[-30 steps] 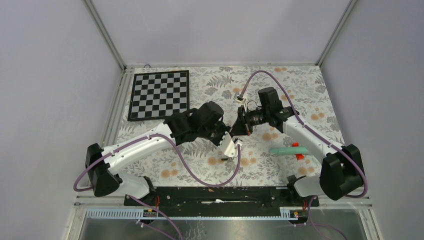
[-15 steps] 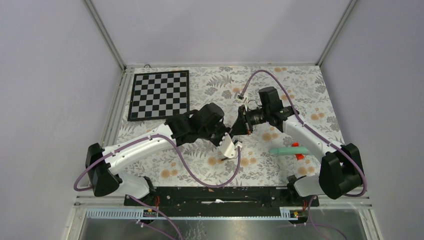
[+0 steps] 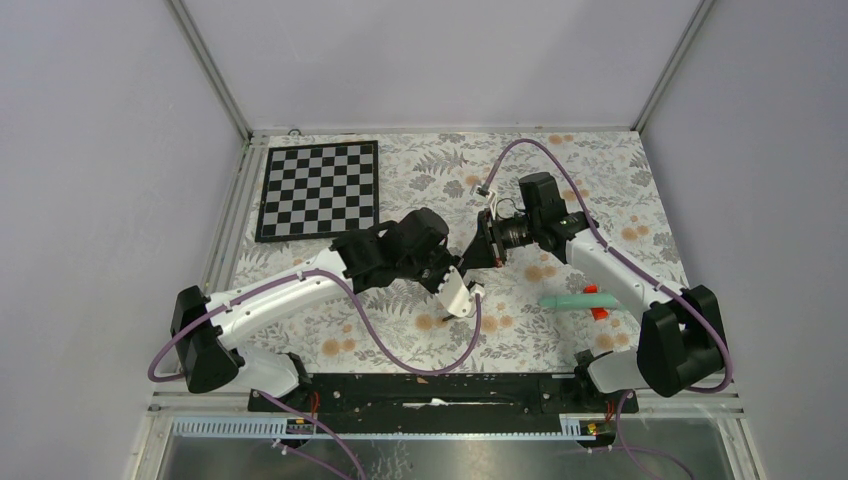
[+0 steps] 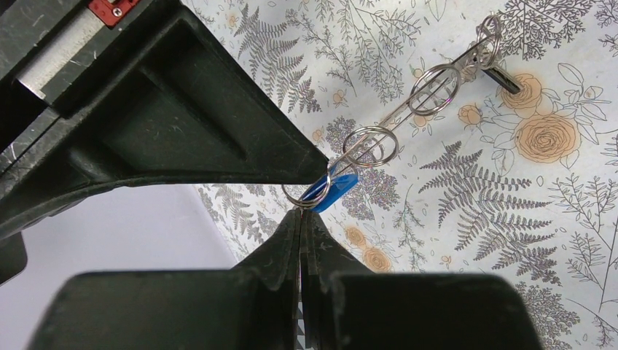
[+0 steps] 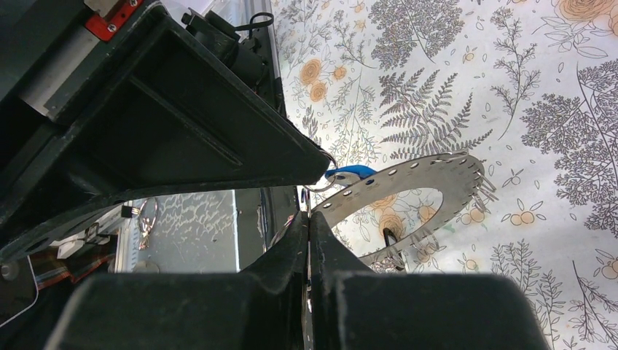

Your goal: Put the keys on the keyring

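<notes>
My left gripper (image 4: 301,211) is shut on a small split ring that carries the blue-tagged key (image 4: 331,191). Next to it the keyring (image 4: 399,114) shows edge-on as a thin metal line with several small rings along it. The black-tagged key (image 4: 504,79) hangs at its far end. My right gripper (image 5: 307,215) is shut on the rim of the flat grey keyring (image 5: 437,171), held above the table. The blue tag (image 5: 351,173) sits at the rim beside my fingertips. The black key (image 5: 388,240) shows through the hoop's hollow. In the top view both grippers (image 3: 472,262) meet at mid-table.
A black-and-white chequered board (image 3: 318,188) lies at the back left. A teal stick (image 3: 570,300) with a red piece (image 3: 598,312) lies to the right of the grippers, under the right arm. Metal frame rails (image 3: 232,215) border the floral table.
My left wrist has shifted slightly right and towards the near edge. Both grippers remain shut and close together.
</notes>
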Motion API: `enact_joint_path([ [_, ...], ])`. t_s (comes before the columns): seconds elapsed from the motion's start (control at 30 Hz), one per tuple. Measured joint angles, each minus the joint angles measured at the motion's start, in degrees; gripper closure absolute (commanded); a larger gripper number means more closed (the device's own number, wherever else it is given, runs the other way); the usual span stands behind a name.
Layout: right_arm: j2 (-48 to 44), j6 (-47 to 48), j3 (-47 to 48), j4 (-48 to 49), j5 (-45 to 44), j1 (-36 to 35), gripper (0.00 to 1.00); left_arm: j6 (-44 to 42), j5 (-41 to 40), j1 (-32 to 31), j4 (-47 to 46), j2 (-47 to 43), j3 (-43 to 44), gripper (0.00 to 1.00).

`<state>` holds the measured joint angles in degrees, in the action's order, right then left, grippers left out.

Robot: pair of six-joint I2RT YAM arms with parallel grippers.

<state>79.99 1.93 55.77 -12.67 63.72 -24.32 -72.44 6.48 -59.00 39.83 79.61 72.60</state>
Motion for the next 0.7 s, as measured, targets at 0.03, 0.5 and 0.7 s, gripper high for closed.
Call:
enact_joint_path([
  [0.03, 0.02, -0.09, 0.00, 0.15, 0.00, 0.00, 1.00, 0.04, -0.11, 0.00, 0.00, 0.00, 0.00, 1.00],
  [0.5, 0.92, -0.52, -0.02, 1.42, 0.39, 0.04, 1.00, 0.50, -1.20, -0.09, -0.55, 0.00, 0.00, 1.00],
  [0.7, 2.10, -0.63, -0.02, 1.57, 0.37, 0.07, 1.00, 0.70, -1.18, -0.37, -0.85, 0.00, 0.00, 1.00],
])
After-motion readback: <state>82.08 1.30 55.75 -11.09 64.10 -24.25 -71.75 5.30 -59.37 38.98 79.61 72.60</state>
